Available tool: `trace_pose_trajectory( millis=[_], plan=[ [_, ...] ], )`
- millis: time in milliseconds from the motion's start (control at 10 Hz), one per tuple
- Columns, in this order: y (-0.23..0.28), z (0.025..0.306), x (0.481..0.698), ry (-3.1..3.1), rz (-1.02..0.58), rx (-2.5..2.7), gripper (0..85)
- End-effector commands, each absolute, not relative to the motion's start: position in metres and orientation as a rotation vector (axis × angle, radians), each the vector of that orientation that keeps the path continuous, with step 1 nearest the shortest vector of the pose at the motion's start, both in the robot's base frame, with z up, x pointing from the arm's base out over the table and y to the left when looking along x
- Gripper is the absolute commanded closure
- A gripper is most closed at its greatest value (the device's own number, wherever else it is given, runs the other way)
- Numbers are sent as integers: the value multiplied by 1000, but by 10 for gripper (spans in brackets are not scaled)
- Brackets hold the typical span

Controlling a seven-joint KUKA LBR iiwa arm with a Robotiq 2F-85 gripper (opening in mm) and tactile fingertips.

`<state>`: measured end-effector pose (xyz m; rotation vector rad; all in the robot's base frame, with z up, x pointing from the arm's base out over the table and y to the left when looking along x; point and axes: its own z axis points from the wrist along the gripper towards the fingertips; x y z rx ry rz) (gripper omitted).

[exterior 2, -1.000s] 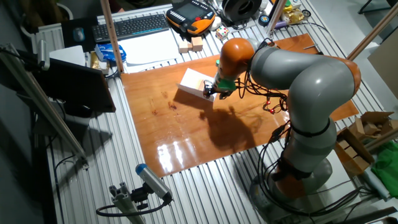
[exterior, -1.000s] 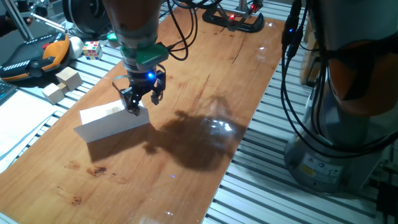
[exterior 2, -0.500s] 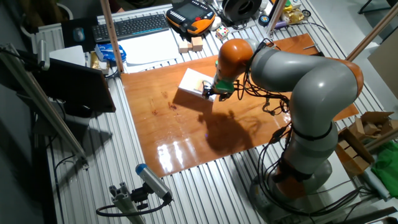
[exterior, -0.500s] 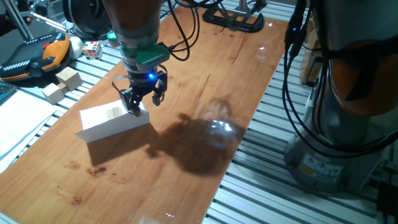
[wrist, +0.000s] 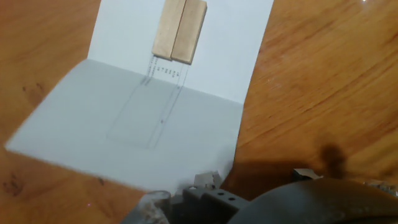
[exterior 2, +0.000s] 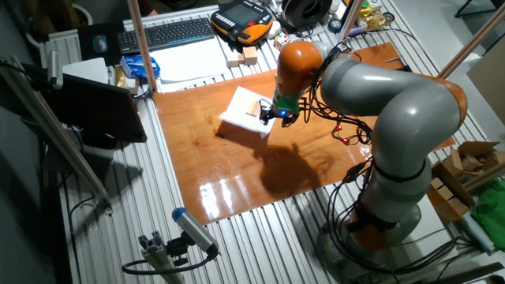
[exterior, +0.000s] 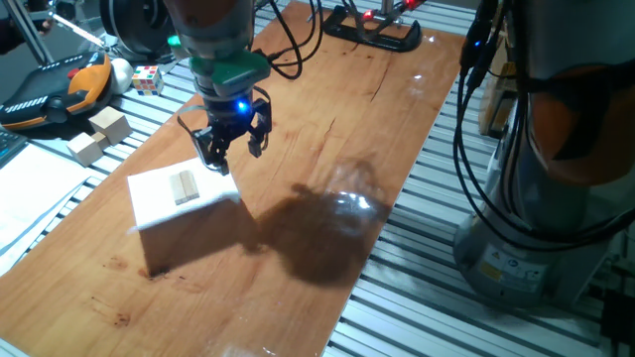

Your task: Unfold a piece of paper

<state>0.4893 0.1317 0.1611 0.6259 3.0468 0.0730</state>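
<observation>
Piece of paper (exterior: 177, 194) lying centre-left on table (exterior: 337, 149), flap now falling open where it was standing tented. Wooden blocks (exterior: 185, 185) pinning far half. My gripper (exterior: 230, 147) lifting clear, jaws apart, holding nothing. Unfolding nearly finishing.

Piece of paper (wrist: 186, 81): faint small printed marks and thin ruled lines run just below the wooden blocks (wrist: 180, 29) in the hand view; too small and blurred to read.
Robot base (exterior: 516, 263): a pale sticker shows on it, its print illegible.
Elsewhere: no legible text, brand or number.
</observation>
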Motion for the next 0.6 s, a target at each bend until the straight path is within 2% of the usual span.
trace_pose_trajectory(
  millis=[0, 500],
  plan=[
    [133, 150, 494, 3034, 60, 623, 207],
    [130, 114, 521, 2987, 39, 606, 257]
  ],
)
